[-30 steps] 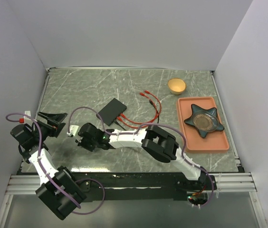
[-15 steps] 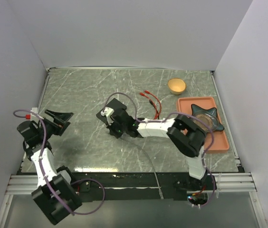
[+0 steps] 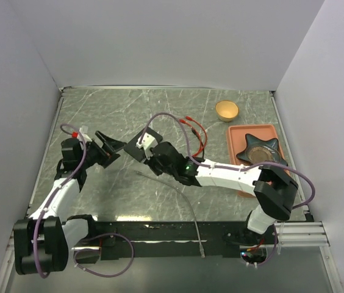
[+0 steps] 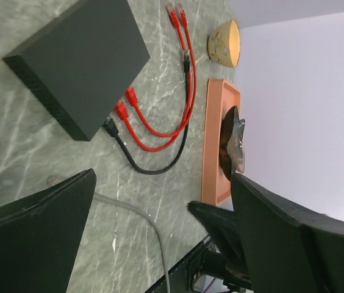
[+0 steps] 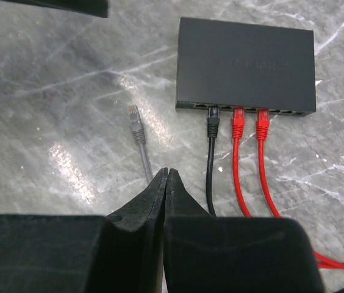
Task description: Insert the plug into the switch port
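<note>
The black switch (image 5: 245,61) lies flat with its row of ports (image 5: 282,112) along the near edge. A black plug (image 5: 213,122) and two red plugs (image 5: 238,121) sit in ports. The grey plug (image 5: 135,125) lies loose on the table left of them, and nothing holds it. My right gripper (image 5: 167,172) is shut and empty, hovering just short of the switch above the grey cable (image 3: 184,204). My left gripper (image 3: 119,151) is open wide to the left of the switch (image 3: 136,148). In the left wrist view the switch (image 4: 80,61) lies ahead between its fingers (image 4: 38,238).
An orange tray (image 3: 238,137) holding a dark star-shaped dish (image 3: 260,154) stands at the right. A small yellow bowl (image 3: 227,110) sits behind it. Red cables (image 3: 195,131) loop between the switch and the tray. The grey cable runs off the table's near edge.
My right arm has swung from the left side over to the switch, its gripper staying shut. My left arm has moved away from the near left and closer to the switch.
</note>
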Motion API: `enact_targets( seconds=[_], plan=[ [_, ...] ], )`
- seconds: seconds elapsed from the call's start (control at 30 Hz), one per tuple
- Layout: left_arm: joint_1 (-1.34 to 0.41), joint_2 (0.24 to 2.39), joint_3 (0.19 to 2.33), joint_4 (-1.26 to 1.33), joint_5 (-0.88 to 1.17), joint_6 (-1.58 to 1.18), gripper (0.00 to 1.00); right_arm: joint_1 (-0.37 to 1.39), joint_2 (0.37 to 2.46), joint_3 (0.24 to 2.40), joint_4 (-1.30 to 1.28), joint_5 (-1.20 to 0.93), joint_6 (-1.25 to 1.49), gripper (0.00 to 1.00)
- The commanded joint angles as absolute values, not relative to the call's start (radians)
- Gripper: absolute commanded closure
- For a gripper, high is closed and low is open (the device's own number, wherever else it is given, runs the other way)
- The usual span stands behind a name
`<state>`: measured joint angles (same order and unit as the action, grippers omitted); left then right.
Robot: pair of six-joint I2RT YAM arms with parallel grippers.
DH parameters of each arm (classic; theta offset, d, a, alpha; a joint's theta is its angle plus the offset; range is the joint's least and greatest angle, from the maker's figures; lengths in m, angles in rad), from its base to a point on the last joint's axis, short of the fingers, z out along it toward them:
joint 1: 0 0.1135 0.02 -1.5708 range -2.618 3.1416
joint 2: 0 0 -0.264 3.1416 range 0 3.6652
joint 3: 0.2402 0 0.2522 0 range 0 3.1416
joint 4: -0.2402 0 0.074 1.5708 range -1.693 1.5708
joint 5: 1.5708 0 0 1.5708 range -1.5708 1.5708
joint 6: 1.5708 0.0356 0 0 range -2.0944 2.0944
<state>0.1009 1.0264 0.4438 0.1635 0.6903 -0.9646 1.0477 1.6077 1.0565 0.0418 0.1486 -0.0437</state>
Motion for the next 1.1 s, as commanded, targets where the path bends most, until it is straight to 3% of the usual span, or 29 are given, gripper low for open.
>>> enact_targets(
  seconds=[0.0, 0.07, 0.1, 0.13, 0.2, 0.3, 0.67, 0.73, 0.87, 0.97, 1.07],
  plan=[
    [0.034, 1.043, 0.522, 0.199, 0.588, -0.973, 0.02, 1.057, 1.64, 1.074, 0.006, 0.189, -0.058, 0.92],
    [0.032, 1.032, 0.525, 0.175, 0.565, -0.966, 0.02, 1.055, 1.675, 1.074, 0.035, 0.164, -0.052, 0.72],
    [0.032, 1.029, 0.528, 0.161, 0.554, -0.951, 0.02, 1.057, 1.689, 1.074, 0.046, 0.138, -0.042, 0.53],
    [0.032, 1.028, 0.541, 0.138, 0.543, -0.942, 0.02, 1.055, 1.701, 1.081, 0.057, 0.123, -0.037, 0.47],
    [0.032, 1.017, 0.549, 0.094, 0.511, -0.924, 0.02, 1.057, 1.752, 1.107, 0.057, 0.088, -0.023, 0.4],
    [0.032, 1.008, 0.551, 0.071, 0.485, -0.917, 0.01, 1.057, 1.834, 1.172, 0.055, 0.057, -0.017, 0.4],
    [0.075, 1.015, 0.546, 0.058, 0.505, -0.885, 0.01, 1.055, 2.017, 1.299, 0.055, 0.005, -0.017, 0.51],
    [0.089, 1.012, 0.537, 0.063, 0.505, -0.885, 0.01, 1.055, 2.029, 1.305, 0.052, 0.006, -0.014, 0.68],
    [0.124, 1.005, 0.526, 0.064, 0.526, -0.877, 0.01, 1.055, 2.072, 1.307, 0.052, 0.005, -0.009, 0.76],
    [0.146, 1.0, 0.52, 0.064, 0.526, -0.867, 0.01, 1.052, 2.088, 1.321, 0.04, 0.006, -0.009, 0.97],
    [0.153, 1.017, 0.523, 0.06, 0.537, -0.858, 0.01, 1.042, 2.057, 1.292, 0.069, 0.009, -0.002, 1.0]
  ],
)
